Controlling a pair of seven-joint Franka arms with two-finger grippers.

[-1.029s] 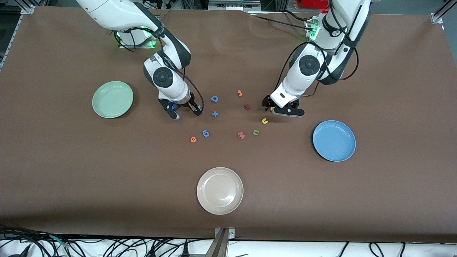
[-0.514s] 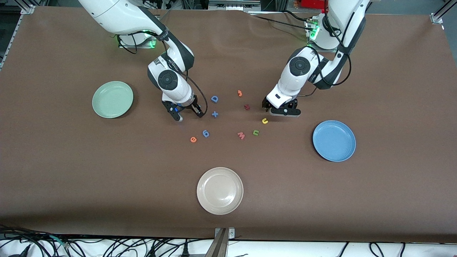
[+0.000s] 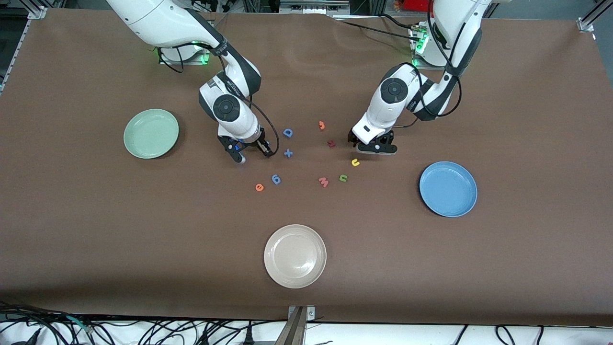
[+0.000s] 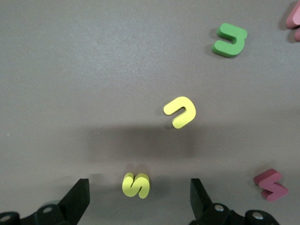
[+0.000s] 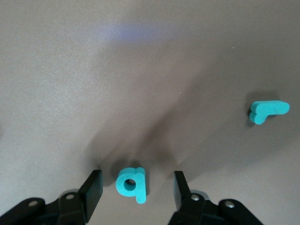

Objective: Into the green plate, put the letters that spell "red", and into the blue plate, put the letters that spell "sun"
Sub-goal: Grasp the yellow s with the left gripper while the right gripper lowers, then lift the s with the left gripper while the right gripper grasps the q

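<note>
My left gripper (image 3: 371, 146) (image 4: 139, 191) hangs low over the table, open, with the yellow s (image 4: 136, 185) lying between its fingers and clear of both. The yellow u (image 3: 355, 162) (image 4: 180, 112) and green n (image 3: 343, 178) (image 4: 229, 40) lie nearer the front camera. My right gripper (image 3: 249, 151) (image 5: 137, 183) is open around the teal d (image 5: 131, 183), with a gap on each side. The teal r (image 5: 268, 111) lies close by. The orange e (image 3: 259, 187) sits nearer the camera. The green plate (image 3: 151, 133) and blue plate (image 3: 448, 188) hold nothing.
Between the grippers lie a blue D (image 3: 288, 132), a blue plus (image 3: 288, 153), a blue 6 (image 3: 276, 179), a pink w (image 3: 323, 181), a maroon piece (image 3: 331, 143) and an orange hooked piece (image 3: 322, 125). An off-white plate (image 3: 295, 256) sits near the front edge.
My left gripper has shifted a little toward the table's middle. My right gripper has edged toward the blue plus and its fingers have drawn closer together.
</note>
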